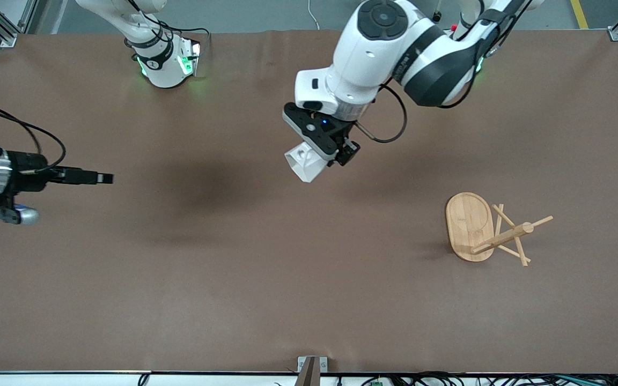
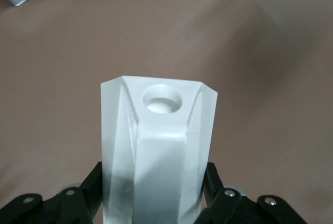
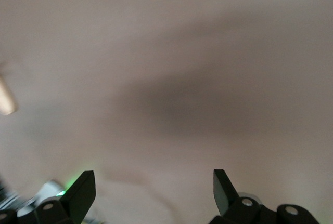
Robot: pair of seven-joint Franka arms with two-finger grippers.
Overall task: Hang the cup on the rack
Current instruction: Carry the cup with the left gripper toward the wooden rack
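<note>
We find the left gripper (image 1: 324, 151) up in the air over the middle of the table (image 1: 180, 279), its fingers (image 2: 87, 188) clamped on the sides of the cup (image 1: 303, 162). The cup is carried clear of the surface. In the left wrist view its handle with the round hole (image 2: 162, 100) faces the camera and stands free of the fingers; we judge the grip was taken on the body so that the hole stays open for a peg.

The rack (image 1: 488, 229) stands on the table toward the left arm's end, nearer the front camera than the spot under the cup and well apart from it. Its oval base (image 1: 469, 225) sits flat, the post (image 1: 505, 237) rises from it, and thin pegs (image 1: 539, 221) cross near the top. None carries anything.

The right gripper (image 3: 154, 190) hangs at the right arm's end of the table, fingers wide and holding nothing; this arm is drawing back.

We judge the lift done and the carry to the rack pending. The next move calls for lining the hole up with a peg tip; a small misalignment could nudge the light rack.
</note>
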